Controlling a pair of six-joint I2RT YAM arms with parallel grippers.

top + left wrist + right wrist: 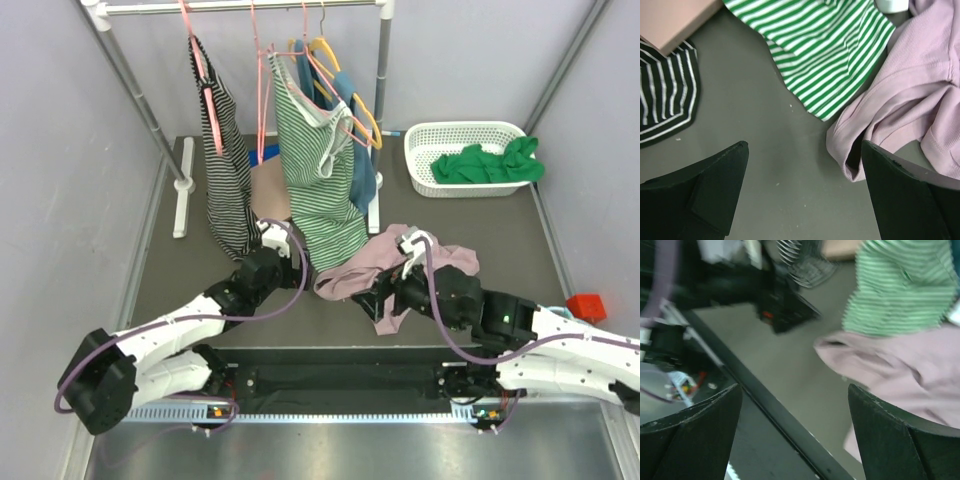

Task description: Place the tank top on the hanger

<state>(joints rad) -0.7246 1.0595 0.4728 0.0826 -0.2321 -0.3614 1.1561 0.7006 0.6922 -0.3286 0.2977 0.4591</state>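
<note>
The dusty-pink tank top (385,262) lies crumpled on the table, right of the hanging green-and-white striped top (318,170). It shows in the left wrist view (920,90) and, blurred, in the right wrist view (900,370). A thin salmon-pink hanger (259,95) hangs bare on the rail. My left gripper (277,250) is open and empty above bare table (804,145), its right finger next to the tank top's edge. My right gripper (378,298) is open and empty (795,387) high above the tank top's near edge.
A black-and-white striped top (225,170) hangs on the rack's left. A yellow hanger (345,85) and a blue garment hang at its right. A white basket (420,150) holds a bright green cloth (490,163). A beige box (670,17) sits behind. A red block (587,305) lies far right.
</note>
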